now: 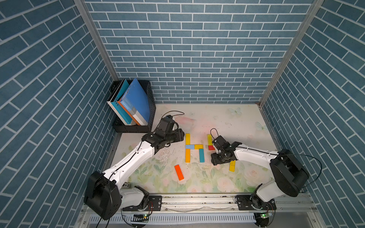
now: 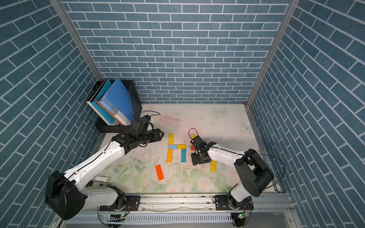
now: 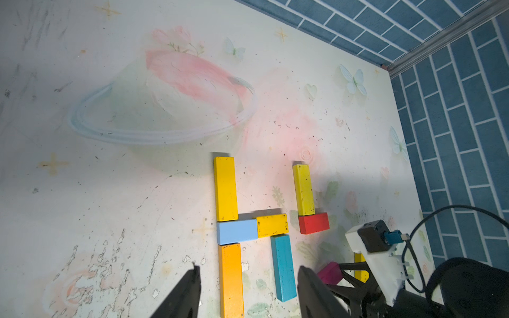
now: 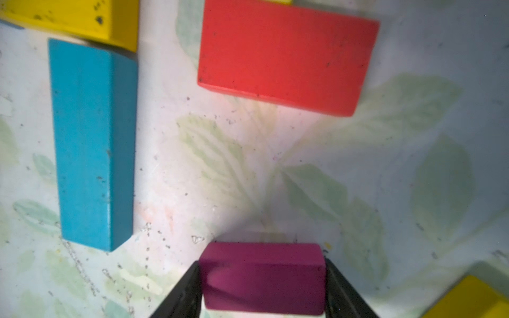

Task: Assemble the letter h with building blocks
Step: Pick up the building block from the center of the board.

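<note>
- In both top views, the left gripper (image 2: pixel 162 134) hovered just beside the laid-out blocks (image 1: pixel 192 147), jaws partly apart and empty. A book rack (image 1: pixel 138 126) stood behind its arm.
- There, the right gripper (image 2: pixel 194 160) pointed down at the table (image 1: pixel 227 122) near the teal block (image 2: pixel 183 155). It hid its load and part of the red block (image 1: pixel 210 147). An orange block (image 1: pixel 179 172) lay apart, nearer the front.
- In the left wrist view, the magenta block (image 3: pixel 329 271) showed between the right gripper's jaws.
- In the right wrist view, those jaws pressed both sides of the magenta block. The red block lay ahead, well apart, and a yellow block (image 4: pixel 468 300) lay to one side.
</note>
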